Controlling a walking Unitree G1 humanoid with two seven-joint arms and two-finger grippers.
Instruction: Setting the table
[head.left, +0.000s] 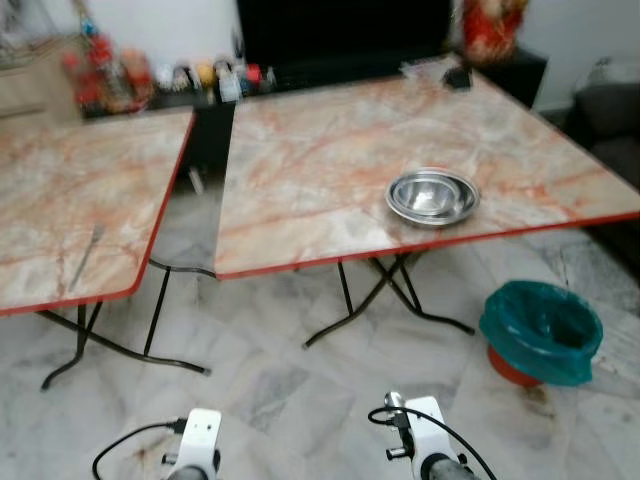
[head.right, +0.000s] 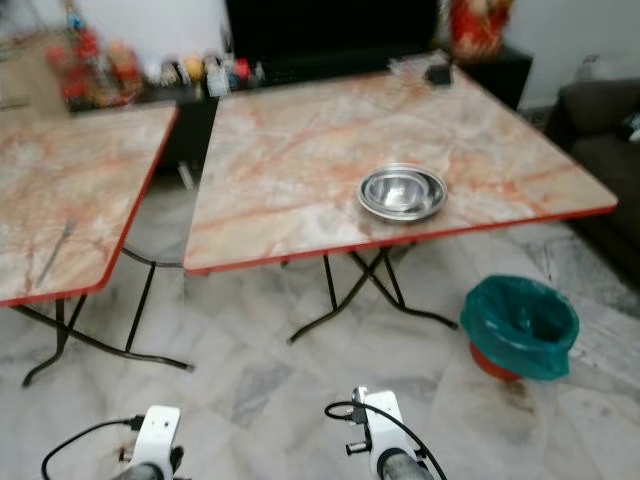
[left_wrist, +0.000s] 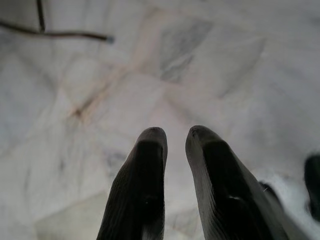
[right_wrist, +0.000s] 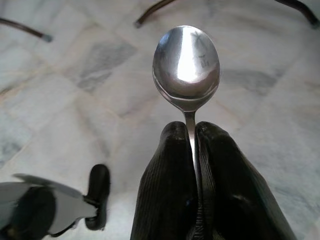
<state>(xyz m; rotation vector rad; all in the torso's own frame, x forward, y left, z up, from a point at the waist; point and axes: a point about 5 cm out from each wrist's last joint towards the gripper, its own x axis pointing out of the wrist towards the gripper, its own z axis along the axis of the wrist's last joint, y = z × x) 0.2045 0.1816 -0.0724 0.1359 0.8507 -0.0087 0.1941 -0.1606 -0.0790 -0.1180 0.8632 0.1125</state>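
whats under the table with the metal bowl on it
Under the marble-pattern folding table that bears the stacked shiny metal bowls: its crossed black metal legs on pale marble floor tiles. The tabletop hides the floor further back.

A round bin lined with a teal plastic bag stands on the pale marble floor, beside a dark grey sofa.

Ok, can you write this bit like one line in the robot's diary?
right gripper: shut on spoon, over floor | left gripper: holding nothing | steel bowl: on table
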